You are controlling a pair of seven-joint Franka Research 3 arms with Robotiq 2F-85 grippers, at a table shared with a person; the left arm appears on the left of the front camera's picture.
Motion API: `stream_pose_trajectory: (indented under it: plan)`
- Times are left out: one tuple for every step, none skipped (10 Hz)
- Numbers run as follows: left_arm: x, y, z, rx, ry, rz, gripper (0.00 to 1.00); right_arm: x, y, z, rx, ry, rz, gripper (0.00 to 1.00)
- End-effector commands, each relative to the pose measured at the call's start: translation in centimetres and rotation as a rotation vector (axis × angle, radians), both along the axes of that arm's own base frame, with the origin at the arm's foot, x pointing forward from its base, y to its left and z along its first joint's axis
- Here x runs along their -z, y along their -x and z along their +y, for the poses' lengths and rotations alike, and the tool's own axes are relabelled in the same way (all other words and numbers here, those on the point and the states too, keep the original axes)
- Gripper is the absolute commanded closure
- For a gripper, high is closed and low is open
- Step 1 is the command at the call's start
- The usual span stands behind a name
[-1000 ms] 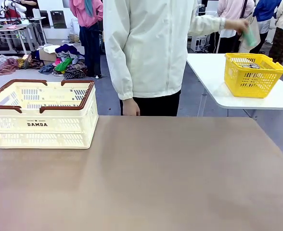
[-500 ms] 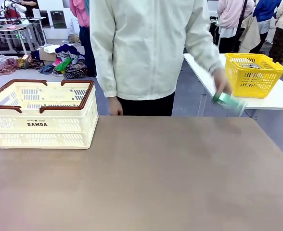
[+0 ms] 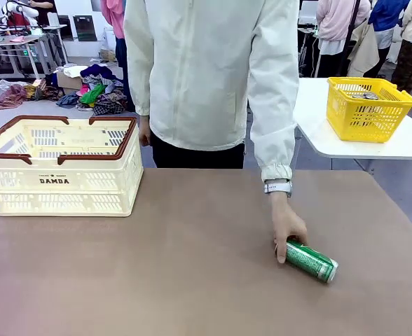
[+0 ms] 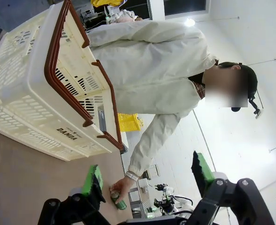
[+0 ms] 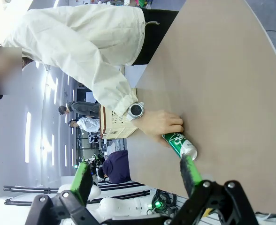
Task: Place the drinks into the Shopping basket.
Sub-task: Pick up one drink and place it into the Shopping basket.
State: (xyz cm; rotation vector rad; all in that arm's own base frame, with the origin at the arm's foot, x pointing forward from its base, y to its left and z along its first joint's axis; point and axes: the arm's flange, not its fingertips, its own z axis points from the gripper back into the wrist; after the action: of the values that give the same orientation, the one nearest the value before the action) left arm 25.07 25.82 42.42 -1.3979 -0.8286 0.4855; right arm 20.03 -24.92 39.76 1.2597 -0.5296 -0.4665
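Green can point(image 3: 311, 260) lies on its side on the brown table point(image 3: 192, 280), in the lower right of the front view, its silver end pointing toward the lower right corner. We see the person's hand point(image 3: 287, 227) resting on its other end, fingers touching it. At the left of the frame we find the Shopping basket point(image 3: 59, 182) upright on the table, well apart from the can, its "DAMDA" label facing us. In the upper right, a yellow basket point(image 3: 367, 115) sits on a white table point(image 3: 318, 136). Along the bottom of the left wrist view, the left gripper point(image 4: 146, 174) stands wide with nothing between its fingers. We see the right gripper point(image 5: 135, 176) likewise wide and holding nothing.
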Motion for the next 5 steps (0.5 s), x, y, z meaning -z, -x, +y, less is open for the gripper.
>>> stream_pose_trajectory:
  plan:
    - [-0.18,0.31,0.11,0.014,0.004,0.008,0.00,-0.28,-0.01,-0.08,0.002,0.000,-0.019,0.00]
    - [-0.18,0.31,0.11,0.014,0.004,0.008,0.00,-0.28,-0.01,-0.08,0.002,0.000,-0.019,0.00]
    - [-0.18,0.31,0.11,0.014,0.004,0.008,0.00,-0.28,-0.01,-0.08,0.002,0.000,-0.019,0.00]
    - [-0.18,0.31,0.11,0.014,0.004,0.008,0.00,-0.28,-0.01,-0.08,0.002,0.000,-0.019,0.00]
    - [-0.18,0.31,0.11,0.014,0.004,0.008,0.00,-0.28,-0.01,-0.08,0.002,0.000,-0.019,0.00]
